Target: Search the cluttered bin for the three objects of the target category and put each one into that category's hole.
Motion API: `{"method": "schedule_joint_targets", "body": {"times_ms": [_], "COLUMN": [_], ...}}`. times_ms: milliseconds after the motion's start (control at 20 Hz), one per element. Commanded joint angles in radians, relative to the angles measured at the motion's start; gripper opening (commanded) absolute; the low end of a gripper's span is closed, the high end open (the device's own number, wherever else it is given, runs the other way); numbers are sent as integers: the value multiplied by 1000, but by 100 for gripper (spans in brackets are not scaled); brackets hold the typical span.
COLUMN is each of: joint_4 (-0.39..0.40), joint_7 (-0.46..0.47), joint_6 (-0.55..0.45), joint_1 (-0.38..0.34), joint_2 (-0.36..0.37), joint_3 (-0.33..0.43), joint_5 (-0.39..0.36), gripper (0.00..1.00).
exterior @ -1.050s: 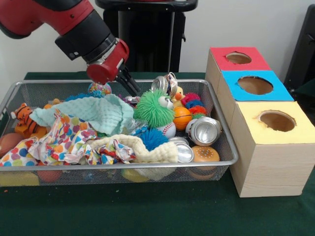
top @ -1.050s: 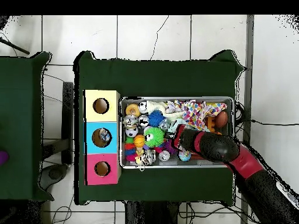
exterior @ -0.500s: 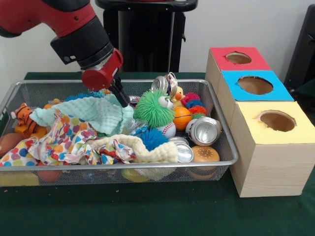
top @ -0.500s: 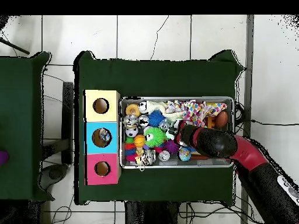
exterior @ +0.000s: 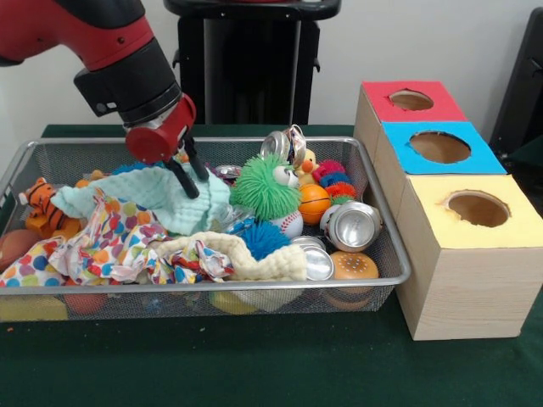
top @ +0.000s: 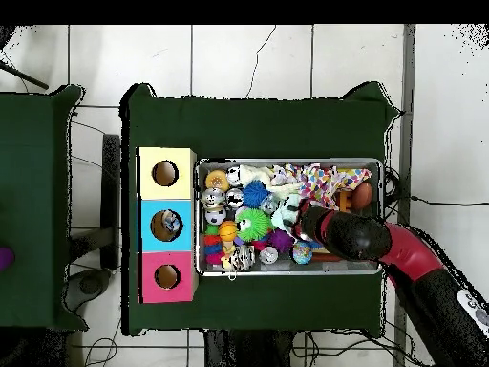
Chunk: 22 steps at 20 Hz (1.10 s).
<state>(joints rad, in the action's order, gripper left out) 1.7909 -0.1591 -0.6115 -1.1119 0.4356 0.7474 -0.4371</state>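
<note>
1. The search step is in hand: the jaws [exterior: 188, 176] hang spread and empty over the mint cloth [exterior: 161, 193].
2. Cans [exterior: 352, 225] lie in the bin [exterior: 383, 246], well aside; next comes pinching the cloth.

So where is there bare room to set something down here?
Inside the wire bin none: cloths, balls and cans cover it. Free patches are the green tablecloth in front of the bin and boxes, and the strip behind the bin.
</note>
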Motion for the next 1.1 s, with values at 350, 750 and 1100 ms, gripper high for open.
{"method": "schedule_joint_targets", "body": {"times_ms": [350, 750, 1100], "joint_4": [-100, -110, -110], "joint_7": [-84, -85, -86], "joint_6": [13, 11, 19], "joint_1": [2, 2, 1], "joint_2": [-26, -33, -40], "joint_3": [-43, -44, -47], "joint_5": [-50, -47, -54], "gripper": [100, 100, 100]}}
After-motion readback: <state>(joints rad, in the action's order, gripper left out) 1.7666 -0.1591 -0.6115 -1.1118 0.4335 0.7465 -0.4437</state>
